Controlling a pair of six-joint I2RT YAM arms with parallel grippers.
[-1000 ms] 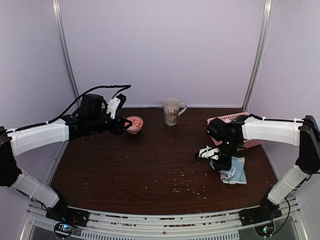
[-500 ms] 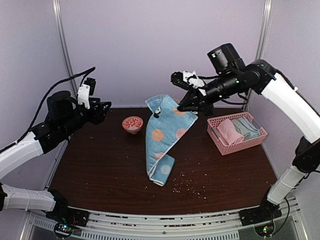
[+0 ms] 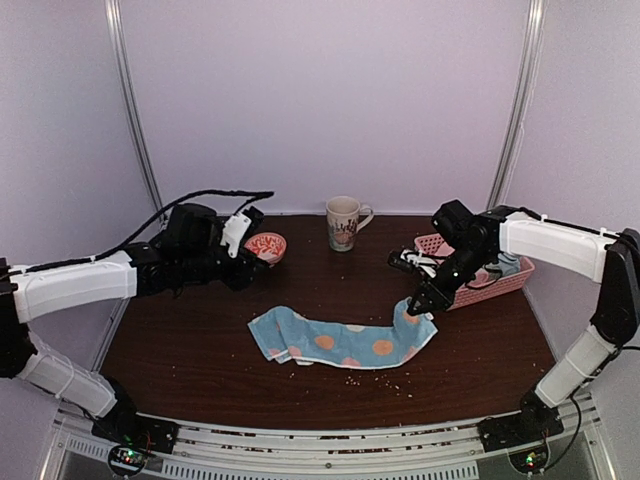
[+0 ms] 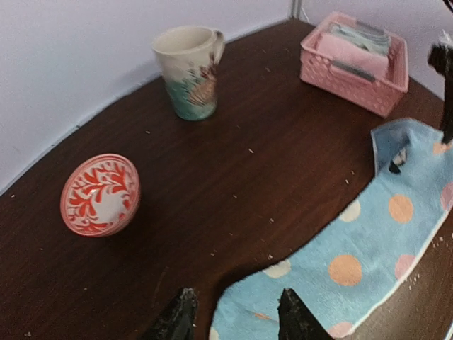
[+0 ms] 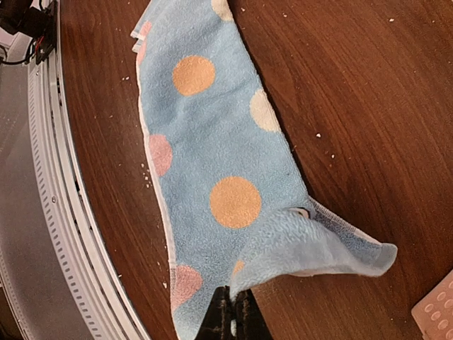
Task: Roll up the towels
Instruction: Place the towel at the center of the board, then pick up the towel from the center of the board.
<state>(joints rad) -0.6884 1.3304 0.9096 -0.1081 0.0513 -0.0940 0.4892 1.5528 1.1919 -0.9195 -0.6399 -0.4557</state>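
A light blue towel (image 3: 345, 342) with orange, pink and white dots lies stretched across the table's middle, its left end crumpled. It also shows in the left wrist view (image 4: 354, 262) and the right wrist view (image 5: 219, 163). My right gripper (image 3: 418, 306) is shut on the towel's right corner, which is lifted and folded over (image 5: 318, 248). My left gripper (image 4: 237, 319) is open and empty above the towel's left end, near the red-patterned bowl (image 3: 267, 247). Rolled pink and pale green towels (image 4: 354, 49) lie in the pink basket (image 3: 478, 278).
A patterned mug (image 3: 344, 222) stands at the back centre. The basket (image 4: 347, 74) sits at the right, behind my right arm. Crumbs (image 3: 370, 375) are scattered on the dark table near the front. A metal rail (image 5: 64, 212) runs along the near edge.
My right gripper brought the blue towel down from hanging high to lying flat across the table, still gripping its corner. My left arm moved in toward the bowl and lower.
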